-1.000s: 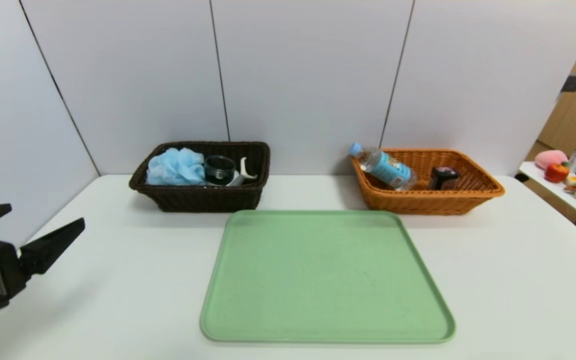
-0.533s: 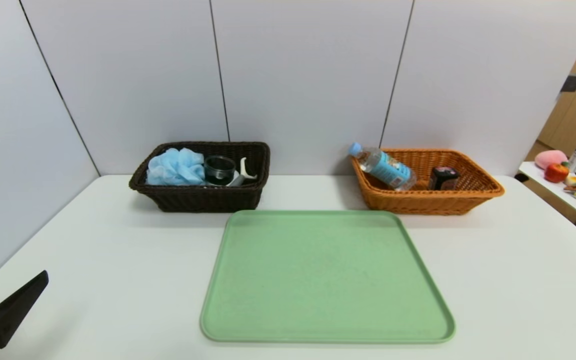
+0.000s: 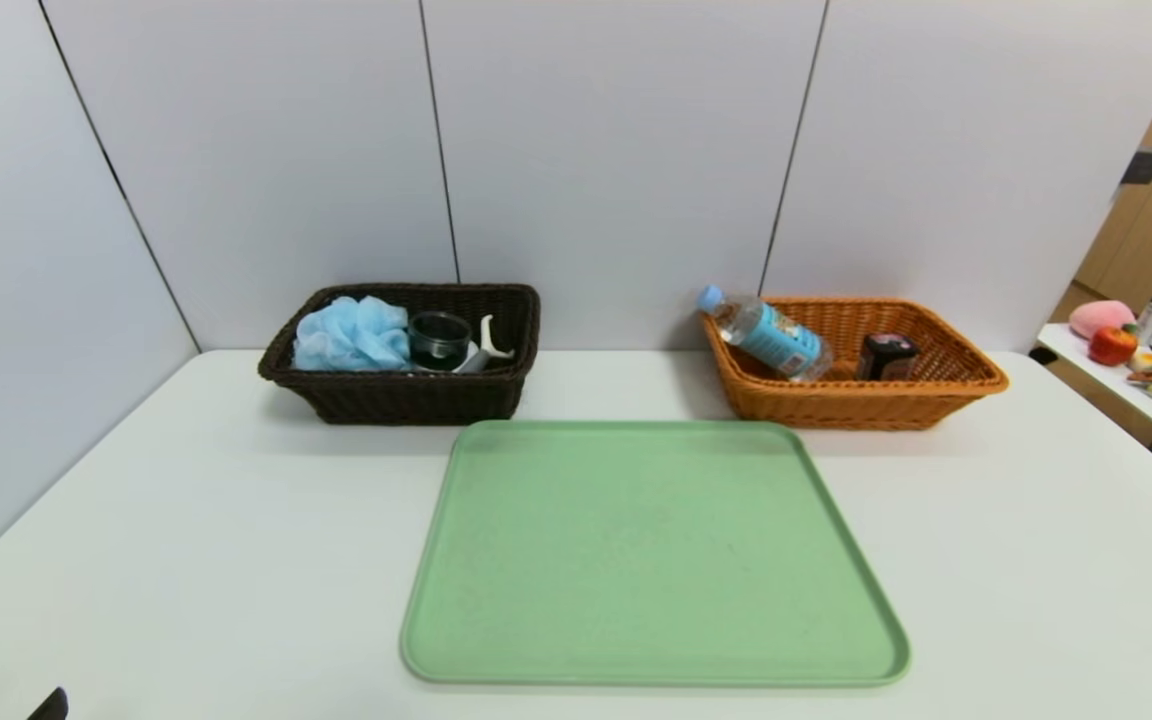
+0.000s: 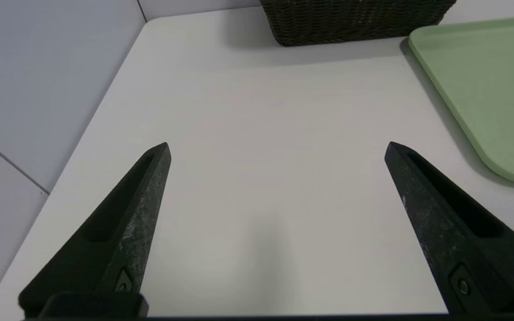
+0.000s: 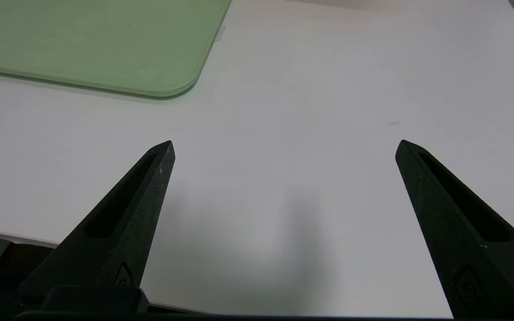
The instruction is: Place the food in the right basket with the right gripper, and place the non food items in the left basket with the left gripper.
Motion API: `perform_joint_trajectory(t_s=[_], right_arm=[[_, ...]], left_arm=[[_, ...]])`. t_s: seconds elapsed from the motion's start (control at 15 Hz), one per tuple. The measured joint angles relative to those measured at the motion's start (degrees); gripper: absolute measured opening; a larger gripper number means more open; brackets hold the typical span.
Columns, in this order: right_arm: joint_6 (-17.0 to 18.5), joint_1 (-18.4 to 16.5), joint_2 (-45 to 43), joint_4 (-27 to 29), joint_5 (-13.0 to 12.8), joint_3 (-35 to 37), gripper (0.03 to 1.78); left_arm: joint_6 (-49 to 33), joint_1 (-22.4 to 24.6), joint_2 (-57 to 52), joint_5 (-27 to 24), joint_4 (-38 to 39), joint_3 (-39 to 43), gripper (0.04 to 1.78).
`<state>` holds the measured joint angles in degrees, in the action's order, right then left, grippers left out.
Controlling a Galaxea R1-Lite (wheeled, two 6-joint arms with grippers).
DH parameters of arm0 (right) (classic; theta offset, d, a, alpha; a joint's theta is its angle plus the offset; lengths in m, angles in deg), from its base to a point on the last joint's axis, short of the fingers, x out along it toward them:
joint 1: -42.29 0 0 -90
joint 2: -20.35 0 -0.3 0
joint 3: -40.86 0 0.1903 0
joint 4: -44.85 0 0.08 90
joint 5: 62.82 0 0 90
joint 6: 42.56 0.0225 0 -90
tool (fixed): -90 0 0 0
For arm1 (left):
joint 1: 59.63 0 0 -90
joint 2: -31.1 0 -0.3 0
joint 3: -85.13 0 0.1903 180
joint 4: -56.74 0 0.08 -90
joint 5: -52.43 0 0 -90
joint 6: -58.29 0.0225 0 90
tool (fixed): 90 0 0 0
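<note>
**Sorting station: tray cleared, both grippers empty**

Left gripper: held low over bare table, jaws spread wide, nothing gripped. Ahead of it is set the dark basket; the green tray lies off to its tray-ward side.

Right gripper: likewise spread wide and empty, over table near the tray's corner.

Dark basket contents: blue bath puff, black cup, white item; non-food, hence left.

Orange basket contents: water bottle leaning on the rim, dark jar; hence right.

Tray: nothing on it. Task is judged complete.
</note>
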<state>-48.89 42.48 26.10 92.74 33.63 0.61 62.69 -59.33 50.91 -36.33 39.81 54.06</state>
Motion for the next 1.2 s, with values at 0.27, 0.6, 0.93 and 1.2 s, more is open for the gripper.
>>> perform_joint_trajectory(t_s=[0.27, 0.6, 0.93, 1.2], right_arm=[[-1.9, -0.1, -4.4, -0.1, -0.1, 2.0, 1.71], [-2.0, -0.1, -5.8, -8.4, -1.0, 5.0, 1.71], [-2.8, -0.1, -5.8, -14.8, -2.1, 11.3, 1.71], [-2.9, -0.1, -5.8, -24.5, -3.7, 16.4, 1.71]], left_arm=[[-0.6, -0.2, -9.8, -1.5, -10.6, 0.2, 1.69], [0.0, -0.2, -16.2, -3.8, -13.8, -0.2, 1.69], [0.5, -0.2, -18.6, -4.9, -14.2, 1.2, 1.69], [0.4, -0.2, -19.7, -6.0, -14.0, 2.9, 1.69]])
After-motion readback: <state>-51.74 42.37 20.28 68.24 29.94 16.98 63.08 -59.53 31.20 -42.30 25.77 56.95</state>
